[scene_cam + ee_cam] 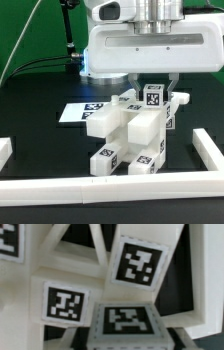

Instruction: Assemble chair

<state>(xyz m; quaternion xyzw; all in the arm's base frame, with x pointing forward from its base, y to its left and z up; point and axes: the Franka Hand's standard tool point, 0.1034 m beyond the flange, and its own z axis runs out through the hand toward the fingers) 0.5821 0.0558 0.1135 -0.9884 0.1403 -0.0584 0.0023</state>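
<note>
While the two-finger gripper (pixel 153 87) is hanging above the chunky matte-white blocky chair (pixel 130 135), standing just beside the thin flat white marker board (pixel 78 113) on the exterior view's left, its jaws are straddling the chair's topmost tagged block (pixel 153 98); whether they are clamping it, I cannot tell.

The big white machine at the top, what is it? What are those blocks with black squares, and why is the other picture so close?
It is a robot arm. One camera watches from off the arm; the other rides on its wrist, so it sees the blocks from near. On the black table stand white chair parts, partly joined, wearing black-and-white tags. A flat marker board lies beside them. The hand reaches around the top piece; I cannot tell if it is squeezing.
</note>
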